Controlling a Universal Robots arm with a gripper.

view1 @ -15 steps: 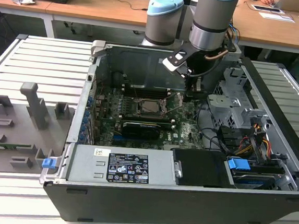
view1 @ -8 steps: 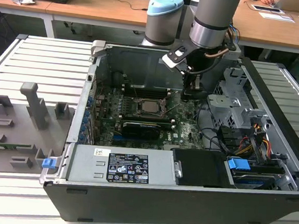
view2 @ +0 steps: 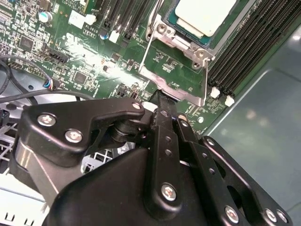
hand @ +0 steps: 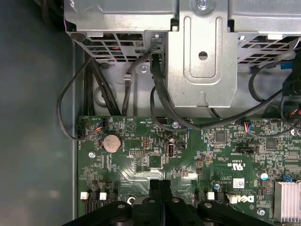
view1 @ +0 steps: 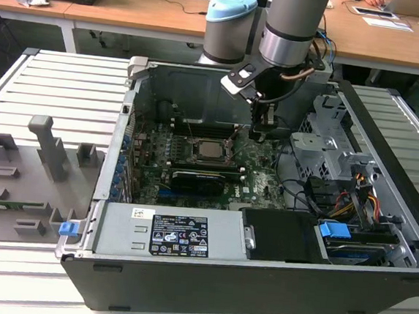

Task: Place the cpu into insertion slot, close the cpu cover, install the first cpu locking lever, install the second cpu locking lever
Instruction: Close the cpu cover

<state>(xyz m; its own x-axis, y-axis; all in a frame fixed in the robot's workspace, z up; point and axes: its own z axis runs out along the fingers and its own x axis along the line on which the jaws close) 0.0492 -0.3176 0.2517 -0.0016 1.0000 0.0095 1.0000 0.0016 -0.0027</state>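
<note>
The cpu [view1: 210, 150], a silvery square chip, lies flat in the insertion slot on the green motherboard; the slot's pin field is hidden under it. In the second wrist view the cpu [view2: 204, 14] is not rimmed by the cpu cover [view2: 186, 41], which stands open beside it. A thin wire lever [view2: 146, 52] slants up beside the socket. My gripper [view1: 259, 132] hangs just to the exterior view's right of the socket. In both wrist views its black fingers are pressed together, gripper [view2: 161, 98] [hand: 160, 184] shut, the tips close to the raised cpu cover's free edge with nothing visibly between them.
A long black expansion card [view1: 200, 180] lies in front of the socket. Memory slots [view2: 244, 52] flank it. A metal drive cage [view1: 327, 149] and loose cables [view1: 352, 199] crowd the exterior view's right. The power supply [view1: 177, 235] closes the near side. A grey fixture tray [view1: 32, 171] lies outside.
</note>
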